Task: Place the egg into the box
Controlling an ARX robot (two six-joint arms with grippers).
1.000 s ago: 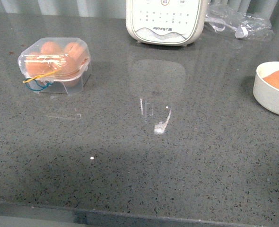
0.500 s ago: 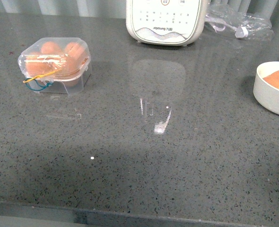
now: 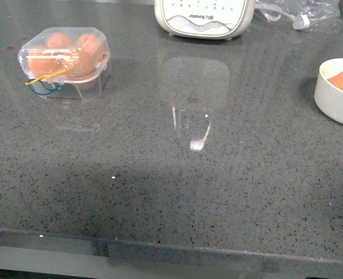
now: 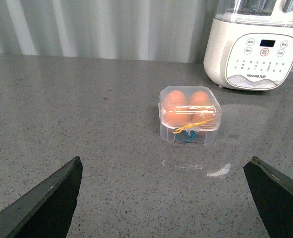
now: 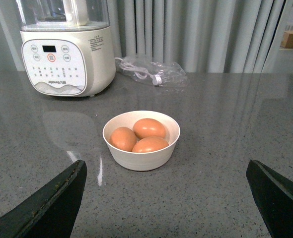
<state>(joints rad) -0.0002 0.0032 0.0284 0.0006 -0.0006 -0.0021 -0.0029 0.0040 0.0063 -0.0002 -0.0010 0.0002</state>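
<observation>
Clear glossy plastic box [image 3: 64, 64]; smooth matt eggs [image 5: 141, 136]; white matt bowl [image 5: 141, 157]; speckled, polished grey stone desk [image 3: 171, 192].

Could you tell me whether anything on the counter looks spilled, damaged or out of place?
Nothing stands out. The box sits flat with its lid shut over brown eggs, its yellow and blue cords hanging at the front. Three eggs lie whole in the white bowl. The white marks mid-counter look like reflections rather than a spill.

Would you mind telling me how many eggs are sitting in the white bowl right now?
3, all in the bowl: one egg at the back, one beside it, one nearest the camera. More could lie hidden underneath.
</observation>
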